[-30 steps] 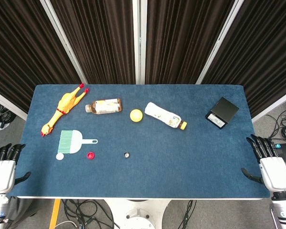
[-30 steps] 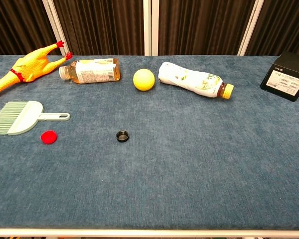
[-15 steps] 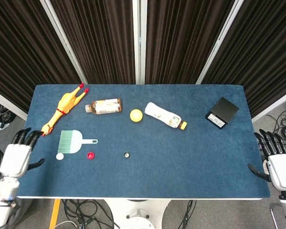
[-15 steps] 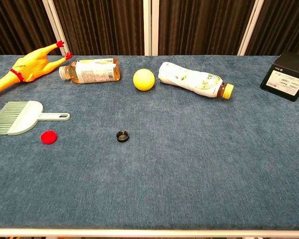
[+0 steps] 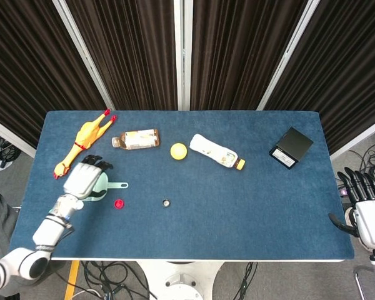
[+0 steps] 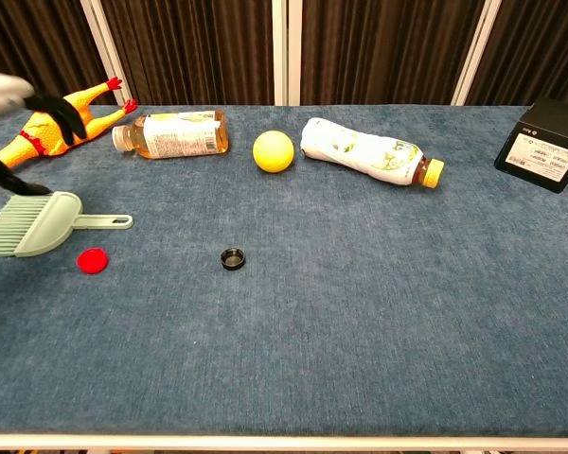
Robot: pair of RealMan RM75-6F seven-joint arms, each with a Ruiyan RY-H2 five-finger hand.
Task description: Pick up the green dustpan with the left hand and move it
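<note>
The pale green dustpan [image 6: 36, 227] lies flat near the table's left edge, comb-like front to the left and handle [image 5: 116, 185] pointing right. My left hand [image 5: 84, 179] hovers right over its body and hides most of it in the head view. In the chest view the left hand [image 6: 5, 91] shows at the upper left, its dark fingers [image 6: 64, 113] spread above the pan and holding nothing. Off the table's right edge, my right hand [image 5: 367, 215] is held high with its fingers apart and empty.
A red cap [image 5: 119, 203] and a black cap [image 5: 166, 202] lie right of the dustpan. Behind it are a rubber chicken [image 5: 84, 140], a tea bottle [image 5: 136, 139], a yellow ball [image 5: 178, 150] and a white-labelled bottle [image 5: 216, 152]. A black box [image 5: 291, 148] sits far right.
My left hand has swung from beside the table's left edge inward and now hangs over the dustpan. The right hand has drifted slightly right and higher. Nothing on the table has moved.
</note>
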